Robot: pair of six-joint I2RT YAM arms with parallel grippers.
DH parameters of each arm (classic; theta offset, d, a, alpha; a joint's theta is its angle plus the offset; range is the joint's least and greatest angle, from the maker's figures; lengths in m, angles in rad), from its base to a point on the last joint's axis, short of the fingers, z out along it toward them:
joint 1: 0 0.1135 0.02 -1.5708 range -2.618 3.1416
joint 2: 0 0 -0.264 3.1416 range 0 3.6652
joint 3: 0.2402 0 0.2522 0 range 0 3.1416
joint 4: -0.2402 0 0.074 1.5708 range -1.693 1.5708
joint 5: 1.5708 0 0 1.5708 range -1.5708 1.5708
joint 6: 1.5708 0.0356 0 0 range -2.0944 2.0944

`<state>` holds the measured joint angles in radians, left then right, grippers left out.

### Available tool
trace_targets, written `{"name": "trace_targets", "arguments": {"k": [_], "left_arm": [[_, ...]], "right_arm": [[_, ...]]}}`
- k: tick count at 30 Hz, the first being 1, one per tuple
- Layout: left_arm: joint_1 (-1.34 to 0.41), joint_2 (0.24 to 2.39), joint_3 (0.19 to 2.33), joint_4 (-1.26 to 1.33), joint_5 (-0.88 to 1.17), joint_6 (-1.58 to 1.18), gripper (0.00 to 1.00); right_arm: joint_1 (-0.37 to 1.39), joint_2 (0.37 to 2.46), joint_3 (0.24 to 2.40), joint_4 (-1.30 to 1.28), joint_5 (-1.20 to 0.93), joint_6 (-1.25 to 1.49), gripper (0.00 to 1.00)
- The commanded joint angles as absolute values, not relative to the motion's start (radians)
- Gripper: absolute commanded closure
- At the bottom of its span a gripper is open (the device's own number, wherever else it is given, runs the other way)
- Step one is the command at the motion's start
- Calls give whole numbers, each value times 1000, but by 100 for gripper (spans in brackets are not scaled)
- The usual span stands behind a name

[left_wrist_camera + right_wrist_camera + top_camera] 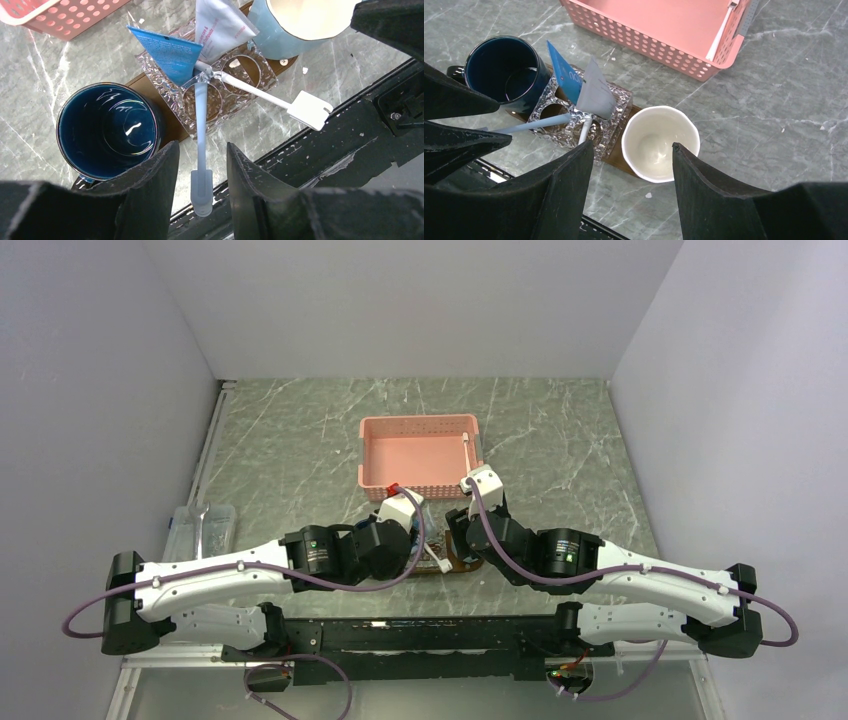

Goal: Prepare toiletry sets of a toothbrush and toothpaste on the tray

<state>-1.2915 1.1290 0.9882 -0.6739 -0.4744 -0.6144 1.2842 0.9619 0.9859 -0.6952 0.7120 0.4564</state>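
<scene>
I judge this the letting-go step: the left gripper (201, 147) has its jaws apart either side of the pale-blue toothbrush (201, 125), touching nothing. That slim plastic brush leans in the dimpled clear holder (170, 92) on the glossy brown tray (170, 127), beside a flat blue toothpaste tube (167, 52). My right gripper (631, 145) hangs wide and empty over the light-blue mug (659, 142). Next I'd lift the left arm straight up, clear of the leaning handle.

The left arm (200, 582) and right arm (660, 575) have white shells and round black joints. A purple cable (483, 530) follows each arm. The left claw (201, 152) and right claw (633, 150) have thick matte black fingers (150, 175).
</scene>
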Motion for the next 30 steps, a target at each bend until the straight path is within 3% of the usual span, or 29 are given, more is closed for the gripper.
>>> {"name": "trace_targets", "arguments": {"k": [1, 15, 25, 30], "left_arm": [[-1299, 1126, 1042, -674, -463, -621, 54], [-1299, 1129, 1112, -737, -469, -587, 46], [-1298, 1088, 1165, -755, -515, -497, 26], [-1254, 1048, 1178, -760, -528, -452, 21]], "right_arm": [[1282, 940, 990, -665, 709, 469, 39], [1281, 936, 1001, -680, 704, 484, 37], [1282, 949, 1038, -702, 696, 494, 31], [1246, 977, 1076, -720, 712, 475, 29]]}}
